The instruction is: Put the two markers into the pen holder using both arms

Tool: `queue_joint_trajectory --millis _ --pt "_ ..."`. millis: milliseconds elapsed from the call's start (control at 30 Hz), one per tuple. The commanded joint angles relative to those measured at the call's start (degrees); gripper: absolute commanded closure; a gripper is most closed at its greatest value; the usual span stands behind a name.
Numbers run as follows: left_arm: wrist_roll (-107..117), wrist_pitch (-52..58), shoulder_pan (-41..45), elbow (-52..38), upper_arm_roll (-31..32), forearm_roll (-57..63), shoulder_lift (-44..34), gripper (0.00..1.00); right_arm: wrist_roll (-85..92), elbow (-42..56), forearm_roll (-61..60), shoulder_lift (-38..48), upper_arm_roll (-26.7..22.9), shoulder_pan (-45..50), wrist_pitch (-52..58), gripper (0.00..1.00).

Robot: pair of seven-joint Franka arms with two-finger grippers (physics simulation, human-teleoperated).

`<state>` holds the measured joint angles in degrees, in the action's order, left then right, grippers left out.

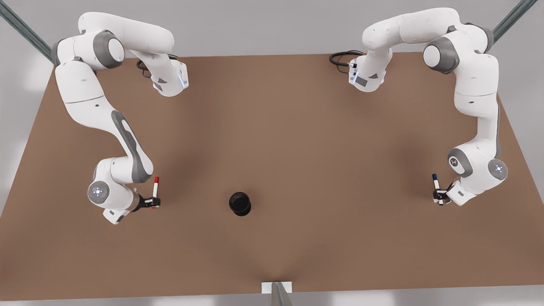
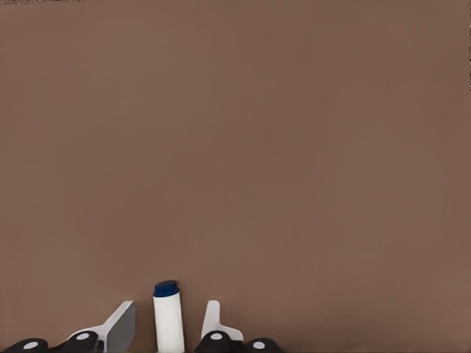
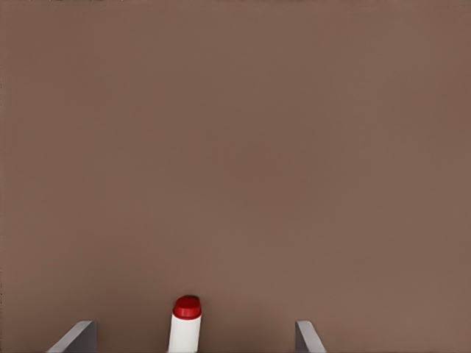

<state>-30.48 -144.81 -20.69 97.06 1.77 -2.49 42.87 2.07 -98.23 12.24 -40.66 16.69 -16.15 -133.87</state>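
Observation:
The blue-capped marker (image 1: 437,188) lies at the front view's right, and its white barrel (image 2: 168,323) sits between the fingers of my left gripper (image 2: 170,305). The fingers (image 2: 124,326) stand close on each side with a small gap, so the gripper is open. At the front view's left, the red-capped marker (image 1: 155,189) lies between the widely spread fingers of my right gripper (image 3: 194,325), also open; its red end (image 3: 187,307) points away from the wrist. The black pen holder (image 1: 240,203) stands upright on the table between the two arms, nearer the red marker.
A brown table (image 1: 272,140) carries everything. Both arm bases stand at its far edge with black cables (image 1: 344,57) beside them. A small white bracket with a post (image 1: 277,287) sits at the near edge, and grey rails cross the upper corners.

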Motion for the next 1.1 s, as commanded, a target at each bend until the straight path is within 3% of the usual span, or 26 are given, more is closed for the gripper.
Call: queue_joint_trajectory --millis 0,167,367,633,700,800,867,1067 --pt "-10.39 -0.56 -0.05 -0.03 -0.01 -0.05 0.02 0.42 -2.16 -0.03 0.15 -0.21 0.01 0.15 -2.09 0.00" --pt "-10.30 -0.48 -0.14 -0.12 -0.01 -0.06 0.29 0.50 -2.86 -0.20 1.82 -0.92 -0.08 0.50 -1.74 0.09" --pt "-10.04 -0.48 -0.14 -0.21 -0.01 -0.06 0.37 0.62 -3.48 -0.64 1.82 -1.09 0.01 0.76 -1.56 0.34" --pt "-9.24 -0.48 -0.05 -0.21 -0.01 -0.14 0.55 0.64 -8.49 -4.07 4.28 0.31 0.27 0.24 -0.07 0.41" --pt "-9.16 -0.48 -0.05 -0.21 -0.01 -0.14 0.55 0.67 -9.10 -4.25 4.28 0.31 0.45 0.59 0.02 0.50" --pt "-8.54 -0.48 -0.05 -0.21 -0.01 -0.14 0.55 0.79 -10.51 -4.42 4.28 0.58 0.71 0.76 0.19 0.67" --pt "-8.28 -0.48 0.04 -0.21 -0.01 -0.14 0.55 0.79 -11.30 -4.42 4.28 0.67 0.71 0.76 0.19 0.79" --pt "-5.82 4.52 0.39 -0.64 1.83 -1.19 -2.70 0.79 -11.30 -3.98 4.28 3.91 2.03 0.68 0.80 0.79"
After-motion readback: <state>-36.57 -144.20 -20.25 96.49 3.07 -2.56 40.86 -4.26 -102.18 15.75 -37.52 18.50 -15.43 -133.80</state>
